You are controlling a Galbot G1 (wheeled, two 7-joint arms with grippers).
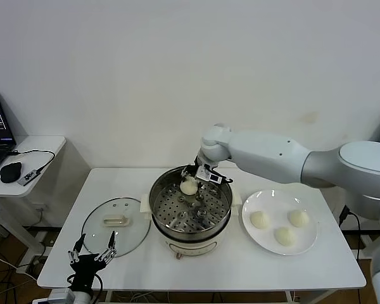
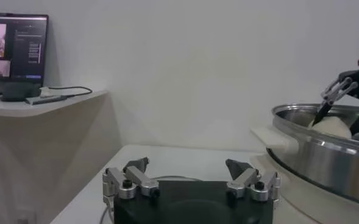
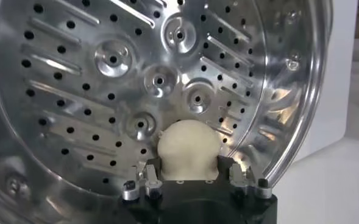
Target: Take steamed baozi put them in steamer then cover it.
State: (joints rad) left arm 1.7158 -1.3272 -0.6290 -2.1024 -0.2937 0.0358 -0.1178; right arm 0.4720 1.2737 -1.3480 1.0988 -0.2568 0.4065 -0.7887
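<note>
All three views show the right tool (image 3: 189, 176) flanking a baozi (image 3: 188, 149).

no readable text, laptop screen (image 2: 14, 47) writing too small

You are looking straight down into the steamer (image 3: 167, 79): its shiny perforated tray fills most of the view, with rows of small holes, raised ribs and round dimples. One cream-white baozi (image 3: 189, 149) sits on the tray close to the curved steel wall. The right gripper (image 3: 190, 176) is directly over it, and its fingers (image 3: 147, 176) stand on either side of the bun, right against its flanks. Beyond the pot's rim you see a strip of the pale surface (image 3: 325, 189).
</note>
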